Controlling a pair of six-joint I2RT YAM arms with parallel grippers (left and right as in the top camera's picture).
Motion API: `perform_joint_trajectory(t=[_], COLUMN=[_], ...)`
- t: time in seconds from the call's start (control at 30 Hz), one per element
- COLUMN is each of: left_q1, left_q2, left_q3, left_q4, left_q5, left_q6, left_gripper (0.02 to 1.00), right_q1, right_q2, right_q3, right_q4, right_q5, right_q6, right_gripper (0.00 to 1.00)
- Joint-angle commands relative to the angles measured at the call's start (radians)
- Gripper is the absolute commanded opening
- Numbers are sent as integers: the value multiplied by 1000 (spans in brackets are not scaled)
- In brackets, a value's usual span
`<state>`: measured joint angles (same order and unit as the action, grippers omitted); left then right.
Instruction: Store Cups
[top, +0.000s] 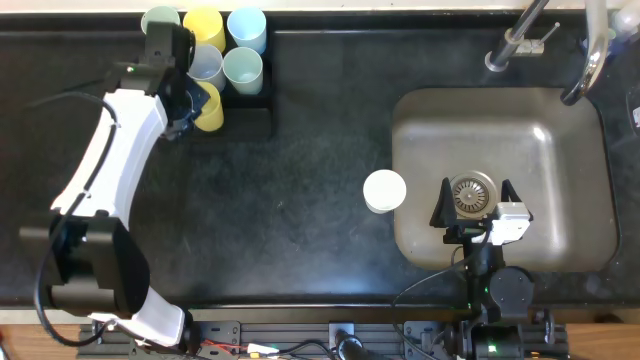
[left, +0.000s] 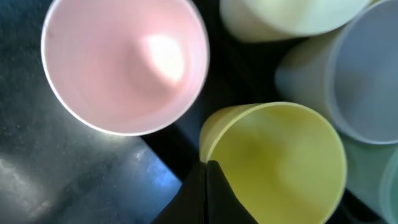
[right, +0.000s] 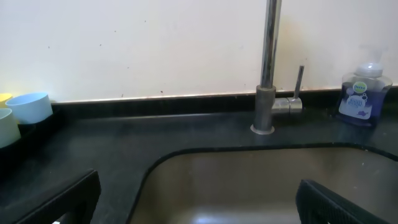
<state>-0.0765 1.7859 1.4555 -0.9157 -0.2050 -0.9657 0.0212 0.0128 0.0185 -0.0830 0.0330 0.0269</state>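
Cups sit at 2 stages of storage. Nearest the robot, the white cup stands mouth up on the counter, well apart from the tray and off to its right, most likely because it is not yet collected. The right gripper hangs farther from the tray than that, above the sink. Its fingers are spread wide with nothing between them, which reads as an idle park. The white cup lies just outside the basin rim, on the gripper's tray side. Farther out, at the tray's near end, the left gripper looks clenched on the yellow cup, with 1 finger inside the rim and 1 outside so that the thin wall is pinched. Gripping by the rim probably leaves the base free for setting down in the tray's open near part. The pink cup stands mouth up just beside the yellow cup, on the side away from the tray's other cups; whether it rests in the tray or on the counter I cannot tell. Farthest back, 6 cups fill the tray's far end. The pale blue cup, mint cup and a second white cup come first, then the green cup, second yellow cup and light blue cup. They are packed close together, presumably to save room.
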Motion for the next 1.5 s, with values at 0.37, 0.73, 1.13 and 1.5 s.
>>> perform_joint_trajectory(t=[0.37, 0.73, 1.13, 1.5], left_q1=[9, 8, 8, 8], left_q2=[-24, -246, -932, -1429], left_q3=[-61, -61, -394, -1254], left_q4=[10, 1, -267, 1263], left_q5=[2, 32, -13, 227], left_q6=[12, 23, 103, 759], left_gripper=[879, 998, 974, 1000], right_q1=[1, 1, 1, 1], right_q2=[-7, -7, -7, -7], right_q3=[-13, -13, -13, -13], right_q4=[5, 6, 6, 6], right_q5=[0, 0, 0, 0], right_q6=[7, 7, 7, 7], right_gripper=[998, 996, 998, 998])
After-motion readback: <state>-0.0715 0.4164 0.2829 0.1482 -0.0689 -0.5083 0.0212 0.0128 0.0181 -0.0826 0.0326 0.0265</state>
